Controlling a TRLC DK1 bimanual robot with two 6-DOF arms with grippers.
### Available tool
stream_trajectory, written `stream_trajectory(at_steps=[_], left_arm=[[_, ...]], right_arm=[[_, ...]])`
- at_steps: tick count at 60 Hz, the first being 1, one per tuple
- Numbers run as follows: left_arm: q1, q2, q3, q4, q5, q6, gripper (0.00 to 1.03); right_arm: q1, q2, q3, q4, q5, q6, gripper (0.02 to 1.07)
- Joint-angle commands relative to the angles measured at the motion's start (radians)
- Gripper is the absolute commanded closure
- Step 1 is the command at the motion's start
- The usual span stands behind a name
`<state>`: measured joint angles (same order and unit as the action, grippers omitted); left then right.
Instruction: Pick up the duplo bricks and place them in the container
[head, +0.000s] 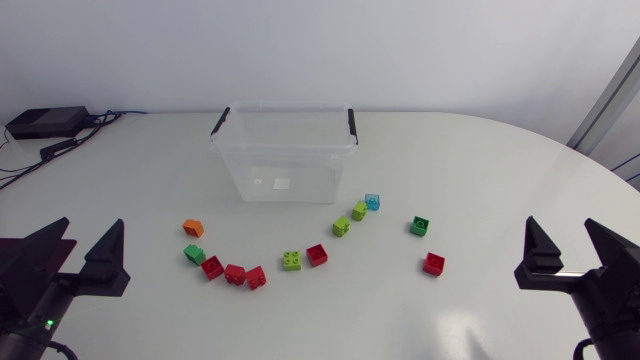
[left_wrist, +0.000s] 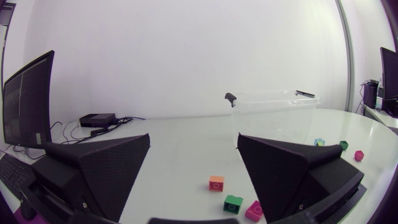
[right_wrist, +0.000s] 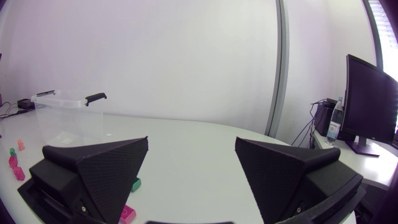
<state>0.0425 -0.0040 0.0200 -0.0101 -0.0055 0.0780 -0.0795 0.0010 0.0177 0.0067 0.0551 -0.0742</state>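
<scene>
Both grippers are raised at the near edge of the white table, one at each side. Left gripper and right gripper each have their two black fingers spread wide, holding nothing. Ahead of them, a loose curve runs across the middle of the table. From the left it begins with an orange brick, with a dark green brick just in front of it, then a close-set row of three red bricks. Further right come a lime brick and a red brick beside it. A pair of lime bricks leads to a pale blue brick, which lies near the container. Apart to the right lie a green brick and a lone red brick. Behind them all stands the clear plastic container, black-handled and open on top. A black box with cables sits at the far left corner.
</scene>
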Motion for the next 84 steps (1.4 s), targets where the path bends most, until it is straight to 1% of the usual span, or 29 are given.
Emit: stream_trajectory(at_steps=[1, 20, 29, 30, 32, 33, 36, 38, 41, 42, 44, 46, 47, 48, 51, 55, 58, 59, 61, 62, 64, 66, 71, 74, 76, 82, 84], left_arm=[[-0.009, -0.007, -0.018, 0.001, -0.001, -0.023, 0.05], [-0.009, -0.01, -0.015, 0.016, -0.001, -0.017, 0.05], [-0.026, 0.007, 0.101, -0.021, -0.001, -0.023, 0.06], [-0.039, 0.041, 0.147, -0.042, -0.001, -0.029, 0.07], [-0.046, 0.061, 0.164, -0.048, -0.001, -0.032, 0.07], [-0.061, 0.118, 0.209, -0.06, -0.001, -0.043, 0.07], [-0.073, 0.216, 0.273, -0.079, -0.001, -0.049, 0.07], [-0.081, 0.295, 0.321, -0.085, -0.001, -0.047, 0.07], [-0.087, 0.358, 0.35, -0.085, -0.001, -0.047, 0.07], [-0.093, 0.42, 0.373, -0.085, -0.002, -0.047, 0.07], [-0.099, 0.469, 0.394, -0.093, -0.002, -0.047, 0.07], [-0.107, 0.581, 0.44, -0.11, -0.007, -0.055, 0.08], [-0.107, 0.588, 0.445, -0.113, -0.007, -0.057, 0.08], [-0.11, 0.648, 0.475, -0.137, -0.01, -0.073, 0.08], [-0.113, 0.737, 0.534, -0.2, -0.01, -0.08, 0.09], [-0.125, 0.909, 0.65, -0.338, -0.016, -0.087, 0.09], [-0.124, 0.987, 0.704, -0.396, -0.025, -0.078, 0.09], [-0.122, 1.07, 0.756, -0.455, -0.044, -0.055, 0.09], [-0.122, 1.112, 0.782, -0.482, -0.044, -0.038, 0.08], [-0.124, 1.188, 0.831, -0.53, -0.042, -0.007, 0.08], [-0.118, 1.227, 0.856, -0.544, -0.042, 0.005, 0.08], [-0.102, 1.317, 0.902, -0.562, -0.042, 0.006, 0.08], [-0.096, 1.428, 0.963, -0.593, -0.04, 0.017, 0.08], [-0.102, 1.495, 0.994, -0.596, -0.036, 0.017, 0.09], [-0.107, 1.546, 1.023, -0.611, -0.028, 0.011, 0.09], [-0.113, 1.658, 1.078, -0.63, 0.022, -0.009, 0.09], [-0.115, 1.69, 1.092, -0.633, 0.027, -0.009, 0.09]], right_arm=[[0.009, -0.006, -0.021, 0.003, -0.003, 0.021, 0.06], [0.015, -0.009, -0.021, 0.004, -0.014, 0.014, 0.06], [0.064, -0.004, 0.028, -0.016, -0.014, 0.017, 0.07], [0.073, -0.001, 0.041, -0.016, -0.008, 0.017, 0.07], [0.083, 0.007, 0.051, -0.017, -0.005, 0.017, 0.07], [0.099, 0.03, 0.071, -0.022, 0.0, 0.017, 0.07], [0.116, 0.094, 0.116, -0.024, 0.008, 0.021, 0.07], [0.119, 0.175, 0.165, -0.024, 0.008, 0.022, 0.07], [0.122, 0.272, 0.217, -0.025, 0.008, 0.024, 0.07], [0.122, 0.297, 0.229, -0.025, 0.008, 0.024, 0.07], [0.122, 0.34, 0.254, -0.027, 0.008, 0.025, 0.07], [0.122, 0.402, 0.283, -0.027, 0.008, 0.034, 0.07], [0.122, 0.412, 0.288, -0.027, 0.008, 0.036, 0.07], [0.122, 0.445, 0.306, -0.033, 0.011, 0.042, 0.07], [0.122, 0.502, 0.346, -0.065, 0.014, 0.062, 0.07], [0.124, 0.585, 0.403, -0.106, 0.014, 0.086, 0.07], [0.122, 0.639, 0.446, -0.157, 0.015, 0.096, 0.07], [0.124, 0.66, 0.462, -0.175, 0.015, 0.099, 0.07], [0.124, 0.682, 0.479, -0.194, 0.015, 0.099, 0.07], [0.124, 0.714, 0.504, -0.223, 0.015, 0.099, 0.07], [0.124, 0.734, 0.522, -0.243, 0.015, 0.096, 0.07], [0.124, 0.775, 0.558, -0.295, 0.015, 0.086, 0.07], [0.124, 0.835, 0.604, -0.355, 0.014, 0.045, 0.07], [0.126, 0.866, 0.622, -0.396, -0.009, 0.004, 0.07], [0.126, 0.886, 0.636, -0.432, -0.044, -0.065, 0.07], [0.124, 0.947, 0.656, -0.468, -0.061, -0.085, 0.07], [0.127, 0.965, 0.654, -0.468, -0.067, -0.088, 0.07]])
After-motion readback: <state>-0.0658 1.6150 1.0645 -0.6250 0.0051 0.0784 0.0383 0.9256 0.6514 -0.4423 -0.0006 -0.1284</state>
